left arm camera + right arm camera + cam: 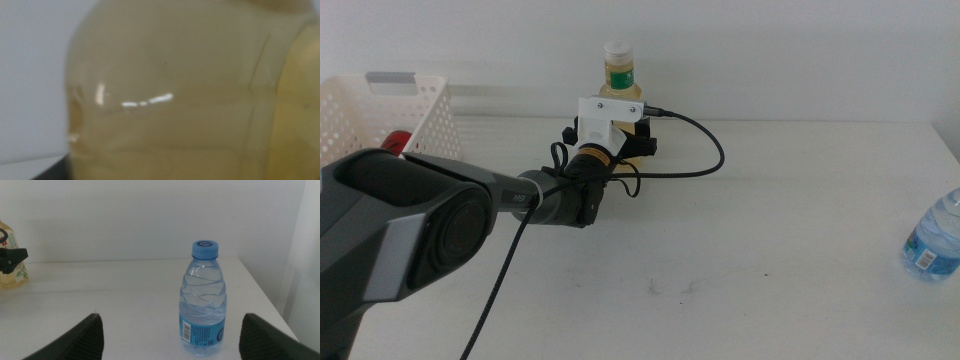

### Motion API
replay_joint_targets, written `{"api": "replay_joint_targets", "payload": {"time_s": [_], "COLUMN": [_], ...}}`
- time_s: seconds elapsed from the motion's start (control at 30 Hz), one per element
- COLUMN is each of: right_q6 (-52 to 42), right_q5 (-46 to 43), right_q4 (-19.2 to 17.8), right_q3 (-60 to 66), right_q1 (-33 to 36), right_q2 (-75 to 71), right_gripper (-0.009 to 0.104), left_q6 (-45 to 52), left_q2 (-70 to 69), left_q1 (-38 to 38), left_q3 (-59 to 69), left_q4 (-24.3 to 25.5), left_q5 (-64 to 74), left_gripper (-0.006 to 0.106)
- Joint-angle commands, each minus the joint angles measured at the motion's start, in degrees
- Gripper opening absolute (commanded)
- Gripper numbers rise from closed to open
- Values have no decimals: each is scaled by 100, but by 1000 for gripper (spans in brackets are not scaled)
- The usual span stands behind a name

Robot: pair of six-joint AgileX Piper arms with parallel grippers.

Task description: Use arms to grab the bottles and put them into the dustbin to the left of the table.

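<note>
left gripper at yellow-liquid bottle far table edge, bottle fills wrist view, jaw state can't tell | right gripper spread, water bottle upright between jaws, ahead | red can in dustbin | labels unreadable

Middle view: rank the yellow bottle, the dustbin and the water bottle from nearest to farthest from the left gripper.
1. Yellow bottle: right at the left gripper, far middle of the table.
2. Dustbin: off to the left.
3. Water bottle: far right edge.
</note>
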Motion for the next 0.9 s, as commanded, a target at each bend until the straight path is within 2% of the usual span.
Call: {"api": "replay_joint_targets", "payload": {"time_s": [0.0,0.07,0.13,0.23,0.37,0.43,0.57,0.67,0.77,0.87], "right_q6": [-31,-31,-31,-31,-31,-31,-31,-31,-31,-31], "right_q5": [-36,-36,-36,-36,-36,-36,-36,-36,-36,-36], "right_q4": [-53,-53,-53,-53,-53,-53,-53,-53,-53,-53], "right_q3": [16,16,16,16,16,16,16,16,16,16], "right_q1": [-50,-50,-50,-50,-50,-50,-50,-50,-50,-50], "right_q2": [-26,-26,-26,-26,-26,-26,-26,-26,-26,-26], "right_gripper": [74,74,74,74,74,74,74,74,74,74], "left_q6": [-89,-89,30,522,1290,1388,1266,734,522,909], "left_q2": [-109,-431,-972,-1932,-3323,-3986,-5236,-5704,-5673,-5337], "left_q1": [40,40,40,55,160,279,646,1006,1557,2241], "left_q3": [11,259,731,1440,2228,2422,2427,2120,1158,20], "left_q4": [8,-16,-60,-458,-1395,-1330,-686,208,1074,1327], "left_q5": [79,215,535,1632,3609,4720,6676,7327,8932,10358], "left_gripper": [75,56,31,-2,-2,-2,-2,-2,-2,-2]}}
